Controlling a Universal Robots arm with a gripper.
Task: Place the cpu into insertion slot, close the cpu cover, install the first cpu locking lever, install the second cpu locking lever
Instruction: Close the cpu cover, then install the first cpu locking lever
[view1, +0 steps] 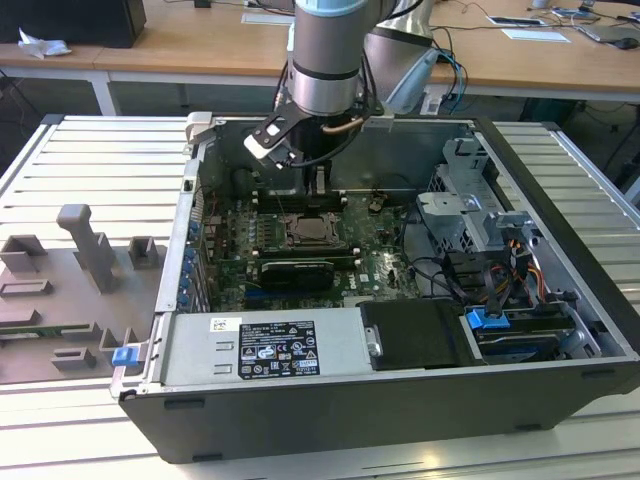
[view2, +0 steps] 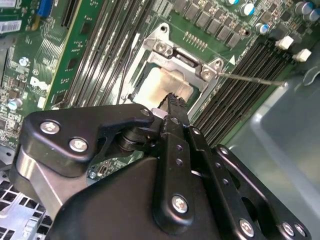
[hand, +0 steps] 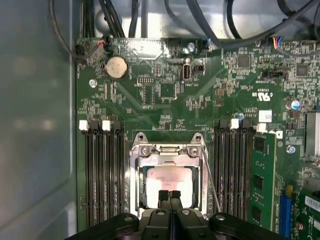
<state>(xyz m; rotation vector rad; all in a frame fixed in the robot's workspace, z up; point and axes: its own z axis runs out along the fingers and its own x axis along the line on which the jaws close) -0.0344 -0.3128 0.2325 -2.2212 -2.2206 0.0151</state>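
Cpu (hand: 167, 181) lies flat in the slot (view1: 288, 236) directly beneath the claw tips. The cover (hand: 167, 148) is folded down round it, so the pale face shows through the window. Claw (hand: 169, 196) is pinched together on nothing and hangs just over the cpu's edge, which reads as a pushing pose, not a carry. A thin lever (hand: 209, 172) stands free just beside the claw, apparently not latched yet, and memory slots (hand: 102, 170) flank it on both sides.
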